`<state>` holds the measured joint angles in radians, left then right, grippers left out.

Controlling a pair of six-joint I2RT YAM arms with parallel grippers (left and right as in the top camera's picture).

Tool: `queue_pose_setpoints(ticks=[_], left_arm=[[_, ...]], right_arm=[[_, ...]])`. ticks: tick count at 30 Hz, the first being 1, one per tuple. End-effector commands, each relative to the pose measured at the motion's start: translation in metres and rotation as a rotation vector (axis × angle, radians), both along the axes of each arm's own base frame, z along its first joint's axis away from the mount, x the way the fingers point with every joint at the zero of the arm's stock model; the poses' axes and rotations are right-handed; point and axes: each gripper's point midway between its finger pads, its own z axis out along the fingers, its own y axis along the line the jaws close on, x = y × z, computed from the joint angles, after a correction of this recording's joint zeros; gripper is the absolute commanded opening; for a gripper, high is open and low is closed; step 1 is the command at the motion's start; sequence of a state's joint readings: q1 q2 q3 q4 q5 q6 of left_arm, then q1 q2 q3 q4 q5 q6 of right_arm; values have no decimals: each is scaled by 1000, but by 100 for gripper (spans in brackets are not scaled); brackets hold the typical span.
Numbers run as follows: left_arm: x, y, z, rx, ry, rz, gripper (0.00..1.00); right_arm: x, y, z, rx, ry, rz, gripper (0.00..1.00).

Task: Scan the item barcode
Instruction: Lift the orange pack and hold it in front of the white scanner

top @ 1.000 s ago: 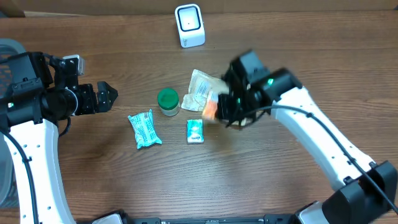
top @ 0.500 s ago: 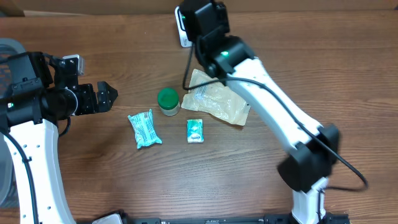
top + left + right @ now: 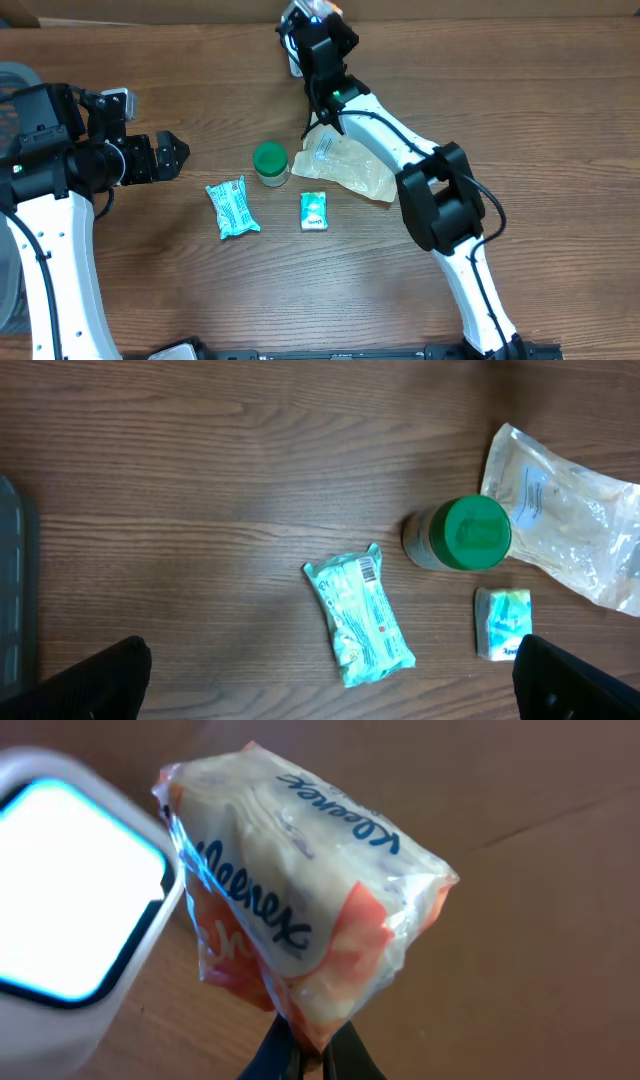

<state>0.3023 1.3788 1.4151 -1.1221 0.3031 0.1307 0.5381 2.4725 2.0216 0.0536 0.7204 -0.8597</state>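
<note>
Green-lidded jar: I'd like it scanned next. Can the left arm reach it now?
Probably yes: the left fingers stand open facing the jar, only bare table between them; the teal packet lies off to one side.

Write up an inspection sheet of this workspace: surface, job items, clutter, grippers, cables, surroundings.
Surface: wooden table, no spills seen.
Job's things: Kleenex pack held up beside the white scanner, whose window is lit.
Clutter: green-lidded jar, teal wrapped pack, small teal pack, clear plastic bag, all lying on the table.
Grippers: right gripper shut on the Kleenex pack; left gripper open, empty.
Cables: black cable along the left arm.
Surroundings: brown board along the back edge; grey object at the left edge.
</note>
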Motion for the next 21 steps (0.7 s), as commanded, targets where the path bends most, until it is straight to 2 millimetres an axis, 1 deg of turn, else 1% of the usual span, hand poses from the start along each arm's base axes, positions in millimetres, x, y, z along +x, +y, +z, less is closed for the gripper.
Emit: queue_pose_setpoints(ticks=[1,3,4,8,15,19,21], left_arm=[[1,-1,2,8,-7,-17,100],[1,-1,2,8,-7,-17,100],[1,-1,2,8,-7,-17,100],[1,-1,2,8,-7,-17,100],[1,-1,2,8,-7,-17,100],[1,-1,2,8,-7,-17,100],[1,-1,2,8,-7,-17,100]], right_arm=[[3,15,-31,-157,56,99,4],[2,24,-37,-171,69,145,4],[1,29,-36,-166,66,159,4],[1,33,-30,-162,40,162,4],[1,32,-30,-183,43,156,4],[0,26,-29,-192,39,125,4],[0,23,-25,-194,34,108,4]])
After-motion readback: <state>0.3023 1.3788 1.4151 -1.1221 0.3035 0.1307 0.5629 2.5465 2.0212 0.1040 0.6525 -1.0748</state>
